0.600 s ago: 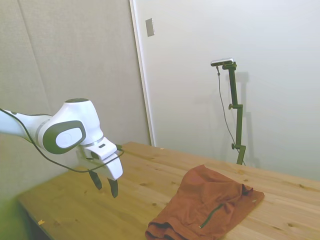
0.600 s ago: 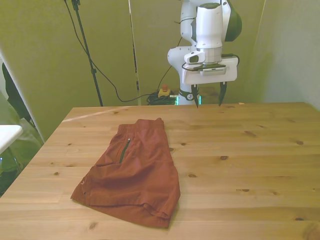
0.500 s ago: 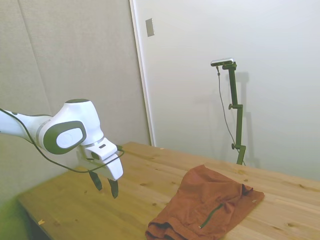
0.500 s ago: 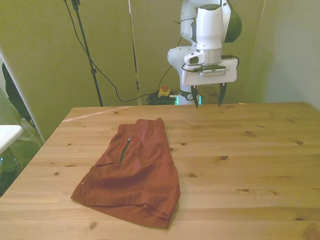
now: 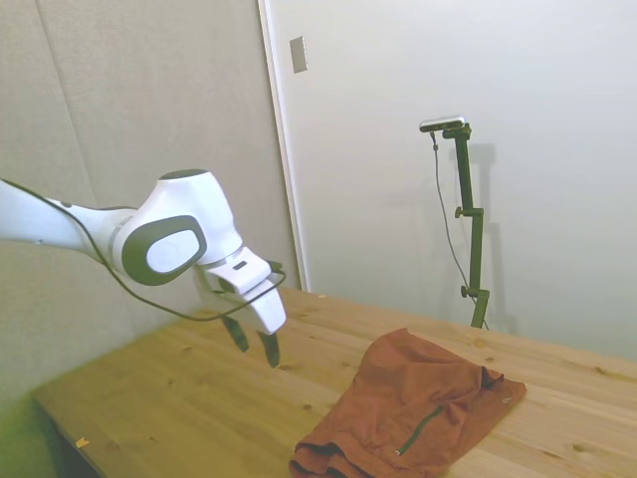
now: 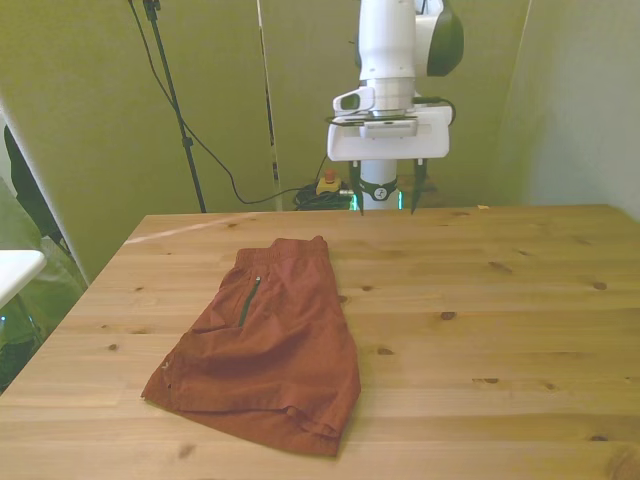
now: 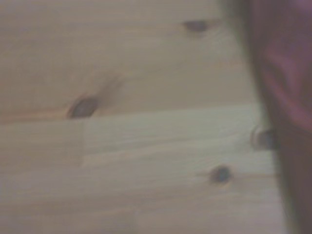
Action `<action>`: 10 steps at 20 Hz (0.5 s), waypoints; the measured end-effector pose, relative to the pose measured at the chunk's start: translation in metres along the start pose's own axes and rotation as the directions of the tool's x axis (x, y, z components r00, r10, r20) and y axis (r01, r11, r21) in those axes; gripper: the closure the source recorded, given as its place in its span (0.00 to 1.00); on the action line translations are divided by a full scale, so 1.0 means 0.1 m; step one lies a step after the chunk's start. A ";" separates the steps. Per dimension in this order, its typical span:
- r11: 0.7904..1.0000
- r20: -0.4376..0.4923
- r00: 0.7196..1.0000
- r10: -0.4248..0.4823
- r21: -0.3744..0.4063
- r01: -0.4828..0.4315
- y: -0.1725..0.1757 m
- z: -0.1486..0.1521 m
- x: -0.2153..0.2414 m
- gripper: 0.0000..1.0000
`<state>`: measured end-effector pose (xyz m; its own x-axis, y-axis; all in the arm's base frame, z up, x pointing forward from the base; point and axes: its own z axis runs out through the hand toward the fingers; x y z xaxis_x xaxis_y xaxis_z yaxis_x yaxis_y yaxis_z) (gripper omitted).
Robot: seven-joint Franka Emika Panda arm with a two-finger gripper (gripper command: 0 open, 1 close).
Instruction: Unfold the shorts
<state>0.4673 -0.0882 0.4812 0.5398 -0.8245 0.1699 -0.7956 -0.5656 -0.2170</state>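
Observation:
The rust-orange shorts point(image 6: 262, 345) lie folded and wrinkled on the wooden table point(image 6: 500, 330), toward the front view's left, with a thin dark seam line point(image 6: 247, 300) near their far end. In the side view the shorts point(image 5: 413, 408) sit at the lower right. My gripper point(image 6: 388, 194) hangs open and empty above the table's far edge, well above and beyond the shorts' far end. The side view shows the gripper point(image 5: 255, 341) in the air, apart from the fabric. A blurred strip of the shorts point(image 7: 287, 97) edges the wrist view over bare wood.
Bare wooden tabletop point(image 5: 179, 398) stretches around the shorts on all sides. A dark tripod and cables point(image 6: 190, 140) stand behind the table at the front view's left. A white object point(image 6: 15, 270) pokes in at the left border.
The arm has swung toward the front view's left and risen, carrying the open gripper closer to the shorts' side. The shorts have not moved.

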 end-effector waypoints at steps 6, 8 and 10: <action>0.983 -0.086 0.980 0.178 0.062 -0.173 0.20 -0.13 1.27 0.00; 0.973 -0.090 0.971 0.221 0.085 -0.213 0.24 -0.08 1.66 0.00; 0.961 -0.094 0.959 0.266 0.106 -0.256 0.28 0.01 2.03 0.00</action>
<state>0.5548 -0.2720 0.5089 0.2807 -0.9396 0.1959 -0.8733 -0.3347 -0.3541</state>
